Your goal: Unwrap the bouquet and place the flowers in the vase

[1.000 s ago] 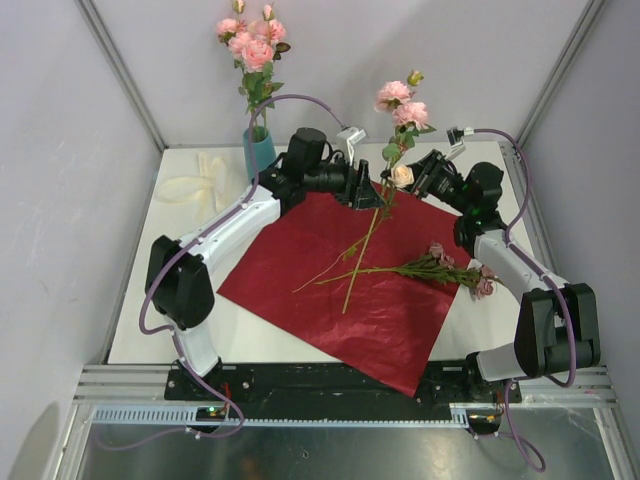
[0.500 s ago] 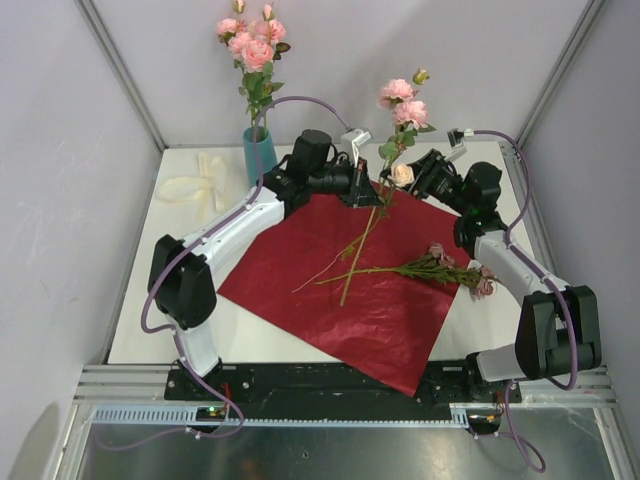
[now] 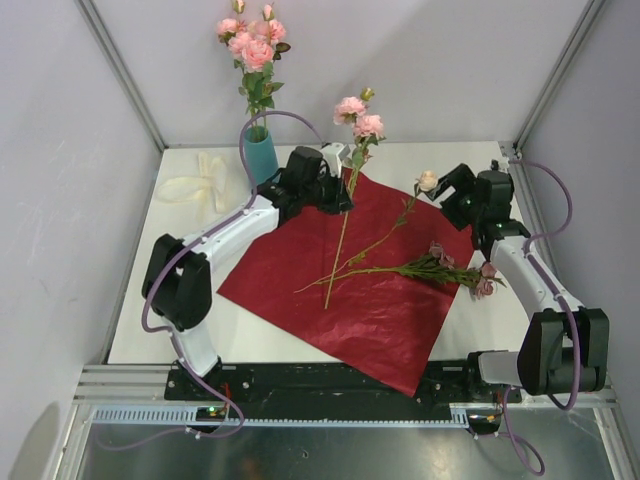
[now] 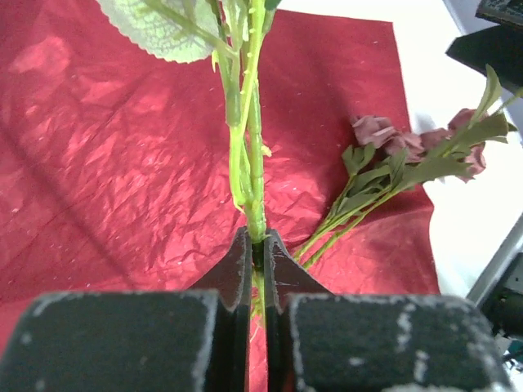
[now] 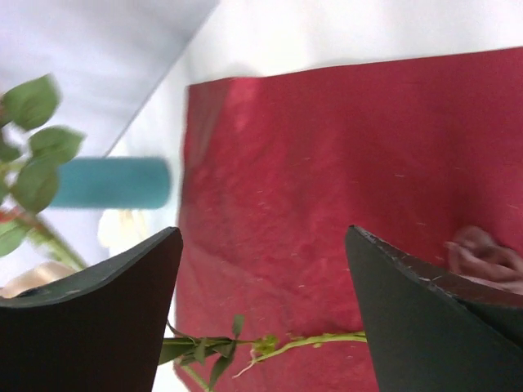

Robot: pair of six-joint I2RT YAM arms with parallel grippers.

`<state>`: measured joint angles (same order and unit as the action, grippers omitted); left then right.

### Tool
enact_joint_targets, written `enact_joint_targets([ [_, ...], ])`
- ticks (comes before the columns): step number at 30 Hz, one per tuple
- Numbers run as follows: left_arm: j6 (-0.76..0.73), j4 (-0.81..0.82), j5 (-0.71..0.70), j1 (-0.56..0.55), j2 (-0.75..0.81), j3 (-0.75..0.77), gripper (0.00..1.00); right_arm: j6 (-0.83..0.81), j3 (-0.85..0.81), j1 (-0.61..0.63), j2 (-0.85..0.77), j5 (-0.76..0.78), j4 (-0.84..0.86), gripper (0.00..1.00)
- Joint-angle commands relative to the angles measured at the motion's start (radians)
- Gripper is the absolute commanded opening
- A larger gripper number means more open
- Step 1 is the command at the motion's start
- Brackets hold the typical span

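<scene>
The left gripper [image 3: 340, 192] pinches its black wedge-shaped fingers [image 4: 235, 273] tight on the ribbed green stem of a pink rose [image 3: 357, 112], whose two ruffled heads and small bud sit at top centre of the overhead view, while the bare lower stem slants down across the wrapping paper [image 3: 370, 310] – a large square sheet of dark red, crinkled, foil-like material spread flat and corner-on across the middle of the white table [image 3: 135, 310]. In the wrist view, a serrated leaf fills the top edge above the clamped stem [image 4: 255, 163]. At centre right, the right gripper [image 3: 450, 186] stands with its fingers spread wide and nothing between them; through that gap only red paper [image 5: 327, 147] and a thin leafy stalk show. A cream rose [image 3: 427, 181] lies just beside it, its stem running down and left over the sheet. More flowers [image 3: 420, 267] – thin-stemmed, with dusky mauve blooms – rest on the paper's right corner, heads overhanging the edge. The vase [image 3: 258, 155], a plain teal cylinder, stands at upper left behind the left arm, already holding pink roses [image 3: 252, 48]. A limp cream ribbon [image 3: 195, 185] lies on the table to its left.
</scene>
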<state>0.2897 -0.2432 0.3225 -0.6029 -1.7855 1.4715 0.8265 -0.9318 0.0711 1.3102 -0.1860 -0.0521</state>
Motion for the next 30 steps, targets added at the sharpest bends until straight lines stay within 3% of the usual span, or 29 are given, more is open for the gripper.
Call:
enact_joint_targets([
  [1, -0.043, 0.028, -0.095, 0.002, 0.102, -0.021, 0.0, -0.02, -0.046, -0.028, -0.004, 0.246, -0.185, 0.92],
  [7, -0.036, 0.029, -0.121, 0.0, 0.127, -0.073, 0.0, 0.04, -0.065, -0.028, 0.044, 0.408, -0.395, 0.99],
  [13, -0.035, 0.03, -0.124, 0.0, 0.151, -0.122, 0.0, 0.051, -0.07, -0.025, 0.024, 0.428, -0.473, 0.99],
  [24, -0.187, 0.133, -0.38, 0.005, 0.405, -0.163, 0.0, -0.198, -0.071, 0.032, -0.163, 0.157, -0.343, 0.99],
  [30, -0.258, 0.248, -0.471, 0.077, 0.513, -0.143, 0.0, -0.233, -0.06, 0.077, -0.219, 0.005, -0.27, 0.99],
])
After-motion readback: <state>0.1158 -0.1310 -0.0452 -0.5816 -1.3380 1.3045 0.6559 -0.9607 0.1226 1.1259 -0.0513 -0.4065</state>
